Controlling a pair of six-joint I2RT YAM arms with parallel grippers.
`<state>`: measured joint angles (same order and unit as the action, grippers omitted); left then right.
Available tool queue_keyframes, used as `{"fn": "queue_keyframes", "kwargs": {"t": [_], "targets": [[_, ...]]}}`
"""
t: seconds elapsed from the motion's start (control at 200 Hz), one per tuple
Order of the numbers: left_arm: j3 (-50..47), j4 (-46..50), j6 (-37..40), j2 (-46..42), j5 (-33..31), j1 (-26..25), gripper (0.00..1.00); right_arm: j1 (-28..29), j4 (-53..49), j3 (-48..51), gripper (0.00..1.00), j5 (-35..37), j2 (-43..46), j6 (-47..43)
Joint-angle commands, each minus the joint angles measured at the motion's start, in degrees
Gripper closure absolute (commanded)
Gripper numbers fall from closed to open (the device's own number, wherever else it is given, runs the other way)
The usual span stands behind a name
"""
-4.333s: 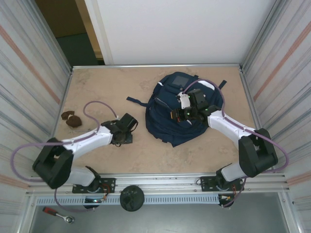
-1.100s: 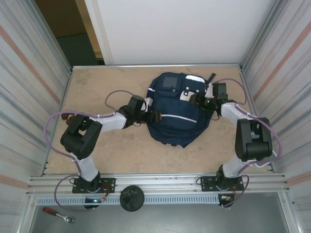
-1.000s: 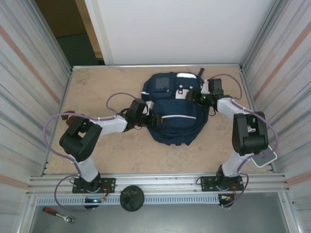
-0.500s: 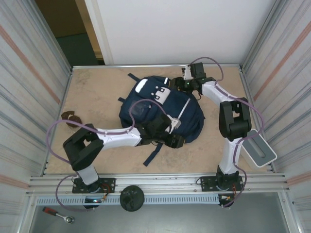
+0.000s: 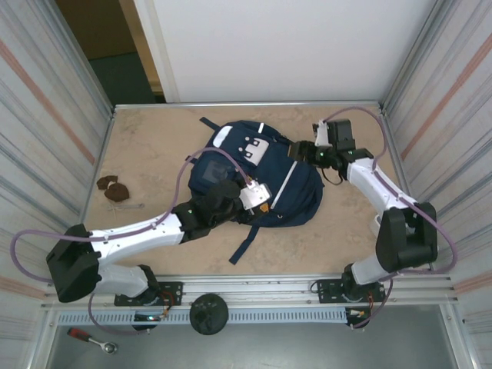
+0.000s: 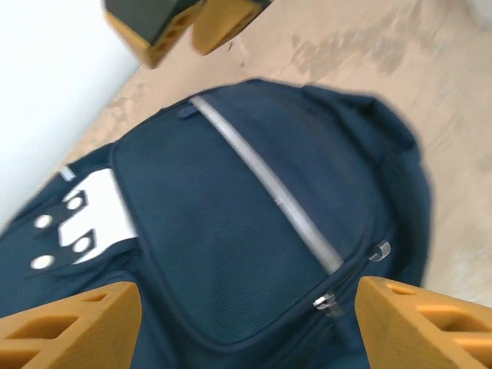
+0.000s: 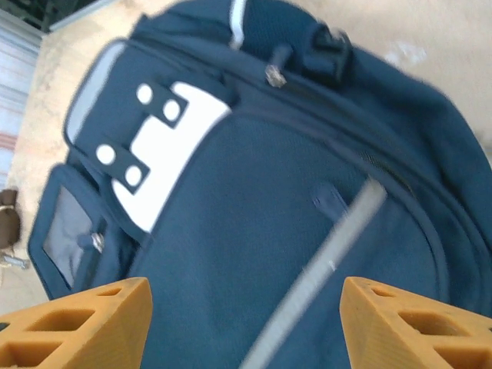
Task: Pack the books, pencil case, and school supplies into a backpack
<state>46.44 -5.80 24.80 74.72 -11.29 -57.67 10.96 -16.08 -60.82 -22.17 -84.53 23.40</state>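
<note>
The backpack (image 5: 269, 181) got swung round in the last second. Its white dotted patch (image 5: 250, 146) now sits upper left of centre, and the bag lies mid-table (image 5: 154, 138), looking zipped, so I'd guess packing's basically done. The left gripper (image 5: 257, 195) has spread its fingers wide, holding nothing, over the front pocket. The right gripper (image 5: 305, 151) is also wide and empty, at the bag's upper right edge.

Matt woven-cloth backpack (image 5: 304, 196) lies on a mottled, matt table (image 5: 154, 146).
</note>
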Motion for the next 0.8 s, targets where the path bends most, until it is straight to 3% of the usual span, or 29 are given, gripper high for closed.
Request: {"fn": "queue_keyframes", "kwargs": {"t": [0.0,0.16,0.301,0.436,0.636,0.797], "targets": [[-0.6,-4.7,20.0,1.3,-3.7,0.9,0.23,-1.4,0.3,5.5,0.31,1.8,5.0,-0.5],[0.5,-4.6,28.1,4.1,-1.4,2.0,0.18,-1.8,0.6,13.4,0.18,5.9,14.3,-1.4],[-0.5,-8.2,34.9,5.8,-0.5,3.3,0.13,-1.1,5.6,20.0,0.0,7.6,22.8,0.5],[-0.3,-6.5,39.7,6.4,1.4,3.9,0.11,-0.7,6.2,23.1,0.01,7.7,25.4,0.4],[1.9,3.0,43.0,8.4,6.4,5.4,0.11,-0.5,2.5,20.8,0.0,-2.5,21.8,0.4],[4.0,8.2,44.6,10.6,8.7,6.7,0.14,0.7,-0.9,20.3,0.03,-4.2,19.5,-2.1]]}}
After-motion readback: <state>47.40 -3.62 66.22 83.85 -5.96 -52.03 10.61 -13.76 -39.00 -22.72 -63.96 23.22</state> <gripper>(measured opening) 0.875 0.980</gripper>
